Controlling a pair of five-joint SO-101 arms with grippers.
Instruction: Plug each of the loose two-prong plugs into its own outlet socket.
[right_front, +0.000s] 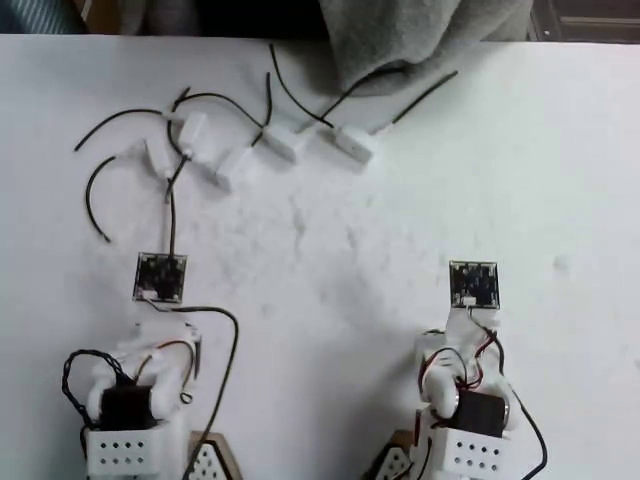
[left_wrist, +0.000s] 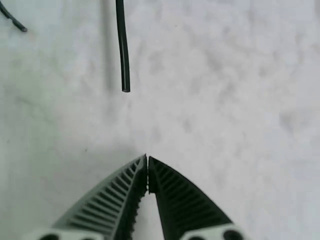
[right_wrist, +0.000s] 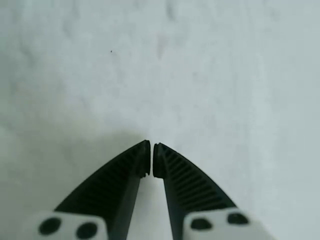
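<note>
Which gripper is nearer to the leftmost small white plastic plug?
Left. The left gripper, shut, sits on the near side of the leftmost small white plastic plug, almost in line with it. The right gripper, also shut, is far off toward the other side of the white table.

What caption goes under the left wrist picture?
Left gripper, shut, above the white table near a black wire.

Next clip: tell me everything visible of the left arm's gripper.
The left gripper has two dark, plastic-looking, wedge-shaped fingers with ribbed faces, fixed to pale bases with round holes. The fingers taper to points that meet, so it is shut with nothing held. It points out over the white table, with a faint shadow by its tips; whether it touches the surface cannot be told. A black wire ends ahead of it, apart from the tips.
</note>
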